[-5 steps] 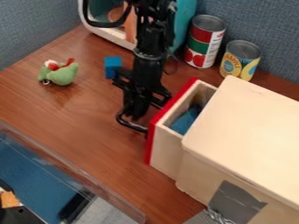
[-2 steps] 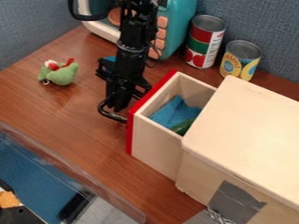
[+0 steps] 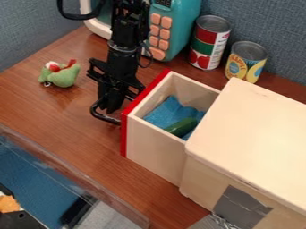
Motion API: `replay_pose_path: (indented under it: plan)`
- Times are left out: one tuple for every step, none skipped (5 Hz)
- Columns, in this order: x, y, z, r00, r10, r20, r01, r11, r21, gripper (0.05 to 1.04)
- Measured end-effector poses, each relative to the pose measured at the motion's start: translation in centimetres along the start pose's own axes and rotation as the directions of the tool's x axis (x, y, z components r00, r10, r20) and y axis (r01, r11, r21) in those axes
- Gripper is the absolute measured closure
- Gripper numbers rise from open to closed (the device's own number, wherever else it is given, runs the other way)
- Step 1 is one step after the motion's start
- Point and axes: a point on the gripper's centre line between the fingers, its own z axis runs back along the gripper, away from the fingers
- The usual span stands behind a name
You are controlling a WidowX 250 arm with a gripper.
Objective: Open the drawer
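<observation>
your gripper [image 3: 108,105] is at the black handle [image 3: 105,118]; it is clenched. your drawer [image 3: 154,154] stands open, extending from the pale box [image 3: 254,127].

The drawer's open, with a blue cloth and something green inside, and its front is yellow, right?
Its front is red, not yellow, as the camera view shows; the drawer is open, with the blue cloth and green thing inside.
</observation>
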Motion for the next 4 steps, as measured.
replay_pose_path:
  plan:
    - [-0.2,1.0,0.0,1.0,0.006,-0.008,-0.006,1.0,0.006,0.91]
    - [-0.9,1.6,0.0,0.998,-0.033,-0.044,0.034,0.999,0.004,0.674]
    - [-1.2,2.2,0.8,0.994,-0.08,-0.072,0.078,0.997,-0.027,0.363]
    - [-2.5,3.5,3.4,0.996,-0.086,-0.026,0.084,0.995,-0.062,0.107]
